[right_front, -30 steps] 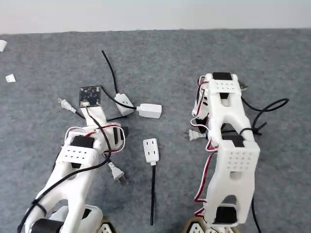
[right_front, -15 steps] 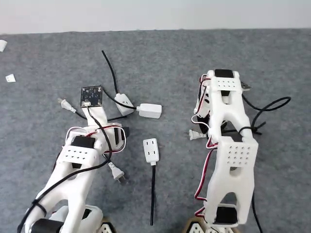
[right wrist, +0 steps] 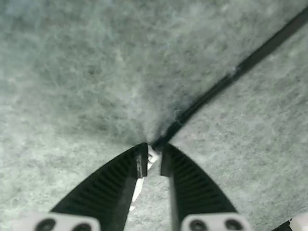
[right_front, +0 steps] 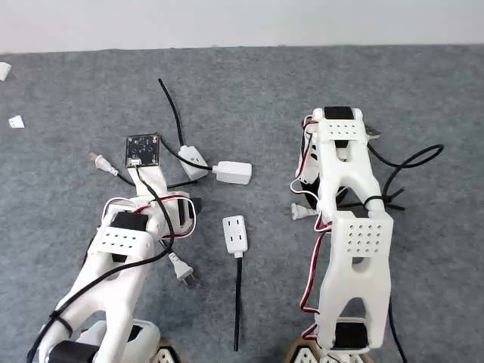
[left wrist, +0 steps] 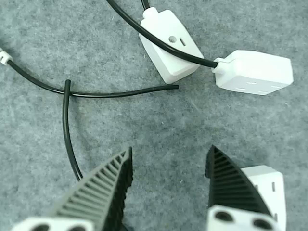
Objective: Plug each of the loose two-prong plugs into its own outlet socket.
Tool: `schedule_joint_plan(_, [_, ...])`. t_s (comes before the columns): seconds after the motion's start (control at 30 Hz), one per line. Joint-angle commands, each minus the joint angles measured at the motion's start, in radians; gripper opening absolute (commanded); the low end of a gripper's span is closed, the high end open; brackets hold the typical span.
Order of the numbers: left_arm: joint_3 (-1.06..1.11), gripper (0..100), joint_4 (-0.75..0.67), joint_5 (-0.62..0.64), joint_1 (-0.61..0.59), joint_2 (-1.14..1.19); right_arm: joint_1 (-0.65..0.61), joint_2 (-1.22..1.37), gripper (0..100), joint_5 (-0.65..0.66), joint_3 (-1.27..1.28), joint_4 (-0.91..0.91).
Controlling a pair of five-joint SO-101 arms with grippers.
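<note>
While the left gripper (left wrist: pixel 168 159) is held wide open beside an outlet socket (left wrist: pixel 267 187), the right gripper (right wrist: pixel 153 158) is clamped on a plug (right_front: pixel 300 212) on the carpet (right_front: pixel 265 91). The right arm (right_front: pixel 344 174) has been shifted slightly toward the left arm.

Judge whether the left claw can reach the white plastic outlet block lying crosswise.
Probably yes: the left claw is open, and only bare grey carpet lies between it and the white plastic outlet block.

Grey felt mat (right_front: pixel 249 83) (white scraps (right_front: pixel 16 121) top-left)
</note>
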Motion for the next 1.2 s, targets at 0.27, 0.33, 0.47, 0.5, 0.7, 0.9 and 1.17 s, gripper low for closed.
schedule_joint_plan(0.27, [-0.010, 24, -0.025, -0.011, 0.003, 0.002, -0.041, 0.012, 0.8, 0.308, -0.152, 0.025])
schedule_joint_plan(0.33, [-0.010, 24, -0.025, -0.011, 0.003, 0.002, -0.047, 0.010, 0.8, 0.411, -0.192, 0.028])
schedule_joint_plan(0.47, [-0.010, 24, -0.025, -0.012, 0.003, 0.002, -0.041, 0.004, 0.8, 0.671, -0.204, 0.027])
schedule_joint_plan(0.5, [-0.010, 24, -0.025, -0.012, 0.003, 0.002, -0.041, 0.005, 0.8, 0.747, -0.204, 0.024])
schedule_joint_plan(0.7, [-0.010, 24, -0.025, -0.012, 0.002, 0.002, -0.035, 0.010, 0.8, 0.905, -0.201, 0.021])
schedule_joint_plan(0.9, [-0.010, 24, -0.025, -0.012, 0.002, 0.002, -0.019, -0.087, 1.0, 0.816, -0.209, 0.045])
schedule_joint_plan(1.17, [-0.010, 24, -0.025, -0.012, 0.002, 0.002, -0.022, -0.367, 8.7, 0.672, 0.147, 0.001])
